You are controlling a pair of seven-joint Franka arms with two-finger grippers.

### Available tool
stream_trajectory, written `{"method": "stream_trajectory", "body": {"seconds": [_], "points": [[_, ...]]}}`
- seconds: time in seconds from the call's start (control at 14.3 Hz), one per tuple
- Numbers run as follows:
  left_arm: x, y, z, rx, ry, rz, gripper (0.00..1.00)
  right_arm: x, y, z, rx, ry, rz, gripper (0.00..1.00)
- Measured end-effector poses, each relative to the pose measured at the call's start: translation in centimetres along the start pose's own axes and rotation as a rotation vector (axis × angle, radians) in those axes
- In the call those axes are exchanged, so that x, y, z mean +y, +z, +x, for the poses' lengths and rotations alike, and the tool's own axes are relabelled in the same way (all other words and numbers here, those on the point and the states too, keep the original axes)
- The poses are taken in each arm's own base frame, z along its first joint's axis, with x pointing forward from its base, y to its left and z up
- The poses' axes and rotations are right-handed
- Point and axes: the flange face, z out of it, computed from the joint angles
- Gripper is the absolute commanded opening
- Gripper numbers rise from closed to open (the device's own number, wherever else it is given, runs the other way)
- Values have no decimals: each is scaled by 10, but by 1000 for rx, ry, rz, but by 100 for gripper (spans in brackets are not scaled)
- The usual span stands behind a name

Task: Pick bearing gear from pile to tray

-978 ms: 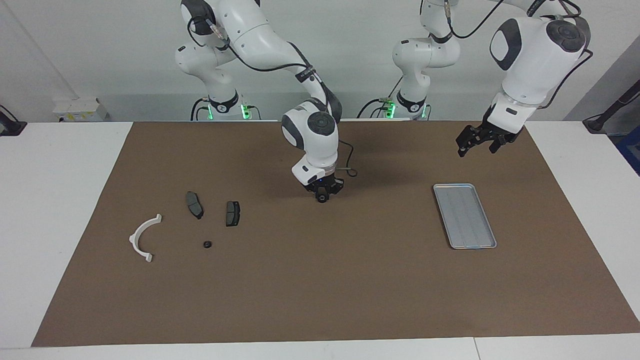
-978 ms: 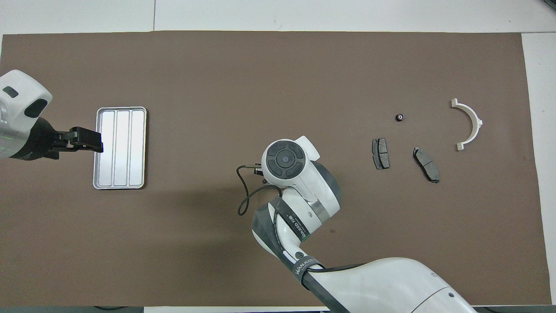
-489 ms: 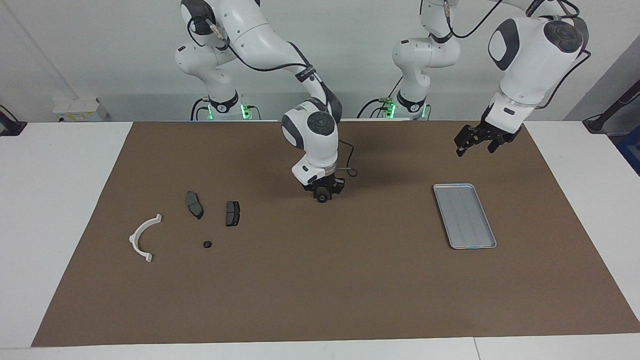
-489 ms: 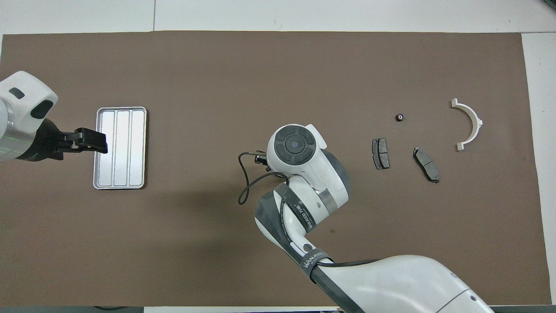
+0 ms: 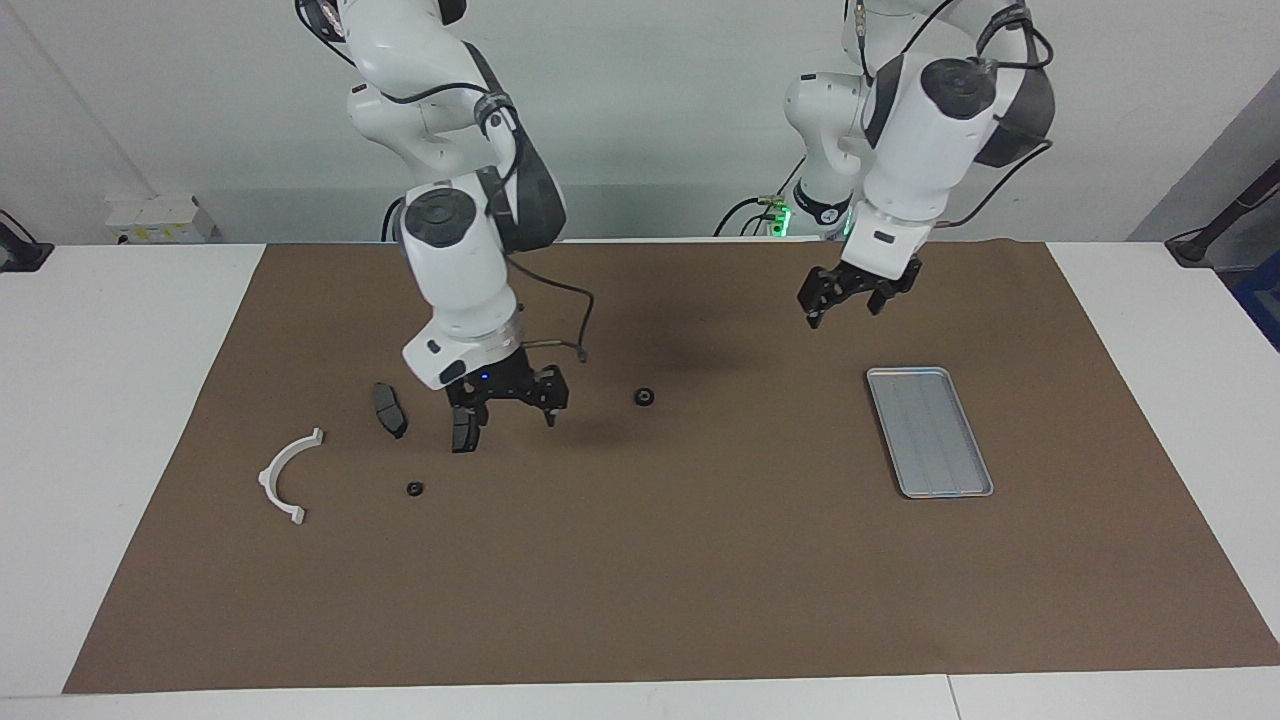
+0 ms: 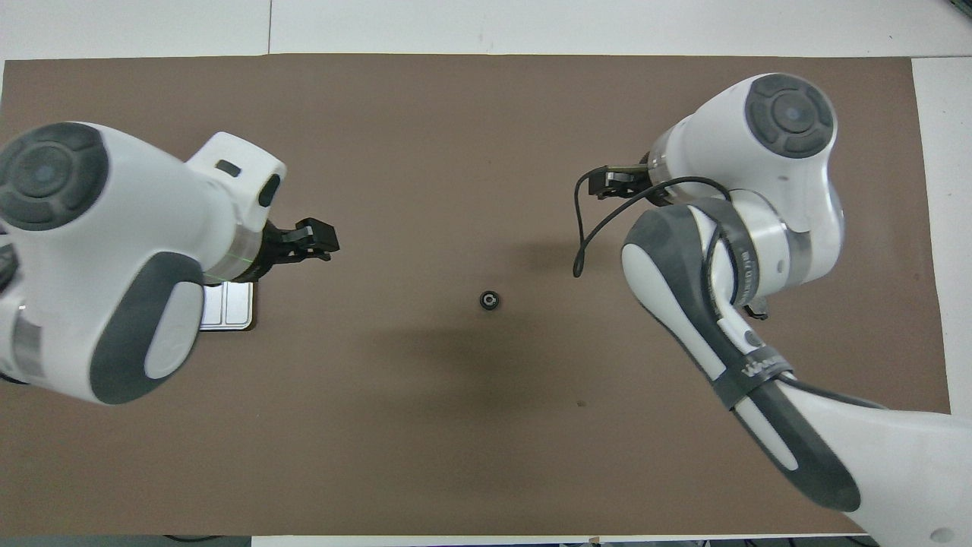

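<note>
A small black gear (image 5: 645, 397) sits alone on the brown mat (image 5: 640, 580), approx. mid-table, between the pile of parts and the tray (image 5: 929, 431); nothing touches it. The tray lies toward the left arm's end and has nothing in it.

The right gripper (image 5: 508, 408) hangs well above the table by the pile w/ its fingers spread apart and nothing between them. One finger is in front of a dark brake pad (image 5: 462, 430), but they don't touch. A second brake pad (image 5: 389, 409) lies just beside it, toward the right arm's end. A smaller black round piece (image 5: 414, 489) sits farther from the robots than the pads, and a white curved arc (image 5: 286, 476) is nearest the mat's edge at that end.

The left gripper (image 5: 848, 294) is up in the air over bare mat, between the gear and the tray, its fingers apart, holding nothing.
</note>
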Motion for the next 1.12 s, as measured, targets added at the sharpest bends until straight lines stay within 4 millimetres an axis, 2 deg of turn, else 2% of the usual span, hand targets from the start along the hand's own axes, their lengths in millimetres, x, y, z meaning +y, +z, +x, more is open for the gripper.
{"method": "stream_trajectory", "body": {"seconds": [0.14, 0.21, 0.35, 0.56, 0.63, 0.77, 1.12], "points": [[51, 34, -12, 2, -21, -4, 100, 62, 2, 14, -1, -52, -12, 100], [70, 53, -19, -14, -28, 7, 100, 82, 5, 17, -6, -69, -15, 100], [114, 90, -28, -31, -54, 33, 100, 107, 16, 21, -19, -93, -20, 100], [173, 136, -28, -29, -110, 22, 100, 120, 43, 24, -40, -92, -22, 100], [183, 151, -27, -25, -121, 12, 100, 120, 51, 25, -40, -93, -21, 100], [185, 178, -29, -30, -134, 14, 100, 119, 62, 27, -39, -94, -21, 100], [188, 199, -47, -55, -201, 30, 100, 122, 95, 26, -56, -108, -21, 100]]}}
